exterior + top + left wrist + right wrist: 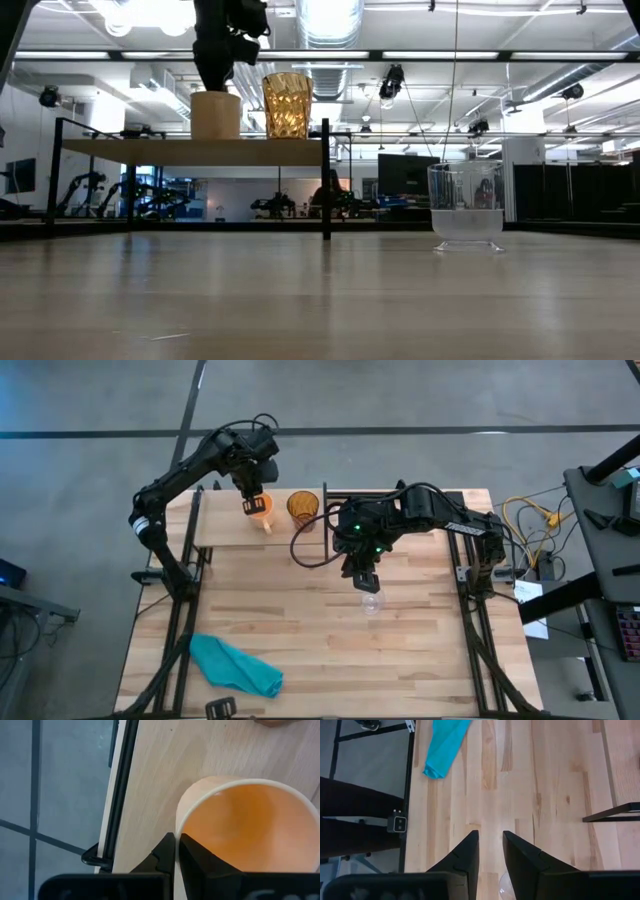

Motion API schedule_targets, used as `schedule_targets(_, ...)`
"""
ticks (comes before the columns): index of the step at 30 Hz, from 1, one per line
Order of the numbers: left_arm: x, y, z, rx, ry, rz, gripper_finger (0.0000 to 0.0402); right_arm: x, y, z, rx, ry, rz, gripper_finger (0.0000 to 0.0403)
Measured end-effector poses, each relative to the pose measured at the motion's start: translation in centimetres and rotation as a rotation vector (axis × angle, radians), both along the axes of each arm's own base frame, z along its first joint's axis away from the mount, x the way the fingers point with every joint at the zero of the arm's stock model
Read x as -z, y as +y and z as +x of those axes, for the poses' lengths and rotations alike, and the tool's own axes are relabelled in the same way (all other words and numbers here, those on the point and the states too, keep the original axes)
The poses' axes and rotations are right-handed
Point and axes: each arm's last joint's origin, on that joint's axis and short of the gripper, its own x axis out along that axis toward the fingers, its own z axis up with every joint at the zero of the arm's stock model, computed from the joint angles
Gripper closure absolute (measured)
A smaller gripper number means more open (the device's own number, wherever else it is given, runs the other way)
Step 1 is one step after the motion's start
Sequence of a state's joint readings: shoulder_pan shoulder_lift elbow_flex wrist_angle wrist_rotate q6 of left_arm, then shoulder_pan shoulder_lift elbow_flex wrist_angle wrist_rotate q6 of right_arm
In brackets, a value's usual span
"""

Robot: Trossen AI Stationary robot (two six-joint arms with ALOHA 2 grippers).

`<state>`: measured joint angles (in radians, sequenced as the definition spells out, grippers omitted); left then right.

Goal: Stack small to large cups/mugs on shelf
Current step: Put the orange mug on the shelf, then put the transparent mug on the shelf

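Shelf [225, 525]: raised pale board at the table's [300, 640] far left edge, black rods along its rim.
Orange mug [262, 512]: on the shelf, left gripper [254, 506] fingers clenched on its rim.
Amber tumbler [303, 507]: just beside the mug.
Clear glass cup [371, 601]: mid-table, open wood around it; right gripper [364, 580] high above, fingers released.
Teal cloth [235, 665]: near front edge.

Mug [262, 515] and tumbler [303, 507] side by side on the shelf [225, 525] at the table's [430, 650] far left, glass cup [371, 600] mid-table, cloth [235, 665] at the near-left corner.
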<state>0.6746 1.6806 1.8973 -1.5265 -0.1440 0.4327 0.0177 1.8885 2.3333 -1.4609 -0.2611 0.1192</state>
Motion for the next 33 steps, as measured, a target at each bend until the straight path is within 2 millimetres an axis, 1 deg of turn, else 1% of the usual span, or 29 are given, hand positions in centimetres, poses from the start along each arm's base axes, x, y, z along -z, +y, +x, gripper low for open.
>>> schedule_targets(11, 0.2, 0.0, 0.0, -0.002, 0.001, -0.011, 0.0402, 0.0, 0.0, 0.0, 0.0, 0.0, 0.0, 0.0319)
schedule_targets(20, 1.2, -0.1, 0.1, 0.007, 0.003, -0.049, 0.0401, 0.0, 0.0, 0.0, 0.0, 0.0, 0.0, 0.0319)
schedule_targets(23, 1.2, 0.0, 0.2, 0.011, -0.005, -0.045, 0.0399, 0.0, 0.0, 0.0, 0.0, 0.0, 0.0, 0.0319)
schedule_targets(26, 0.9, 0.0, 0.2, 0.015, -0.019, -0.045, 0.0384, 0.0, 0.0, 0.0, 0.0, 0.0, 0.0, 0.032)
schedule_targets(33, 0.6, -0.3, 0.0, 0.01, -0.029, -0.049, 0.0328, 0.0, 0.0, 0.0, 0.0, 0.0, 0.0, 0.0323)
